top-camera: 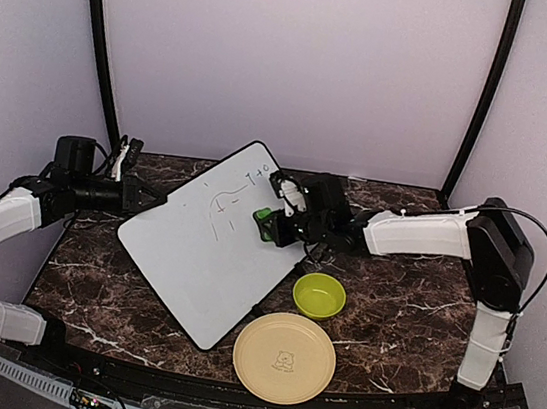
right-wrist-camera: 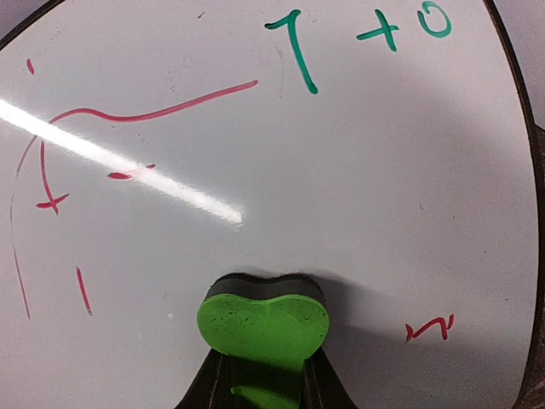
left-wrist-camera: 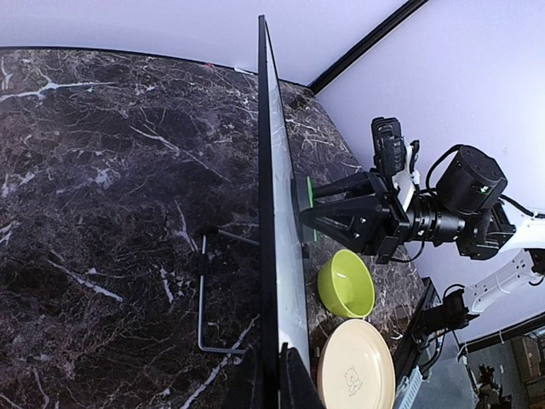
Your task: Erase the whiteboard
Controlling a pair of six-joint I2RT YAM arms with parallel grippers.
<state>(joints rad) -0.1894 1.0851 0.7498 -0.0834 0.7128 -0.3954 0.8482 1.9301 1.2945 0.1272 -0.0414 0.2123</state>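
Note:
The whiteboard (top-camera: 208,256) is white with a thin black rim and stands tilted up on a wire stand. It bears red curves and green marks near its top. My left gripper (top-camera: 137,195) is shut on the board's left edge; in the left wrist view (left-wrist-camera: 274,388) its fingers pinch the rim, and the board (left-wrist-camera: 271,213) shows edge-on. My right gripper (top-camera: 273,223) is shut on a green heart-shaped eraser (top-camera: 265,222). In the right wrist view the eraser (right-wrist-camera: 262,324) presses its dark pad on the board (right-wrist-camera: 358,170), below the red curve and left of a small red mark.
A lime green bowl (top-camera: 319,295) sits on the dark marble table (top-camera: 402,302) right of the board's lower edge. A round beige plate (top-camera: 284,357) lies in front of it. The wire stand (left-wrist-camera: 203,298) is behind the board. The walls stand close at both sides.

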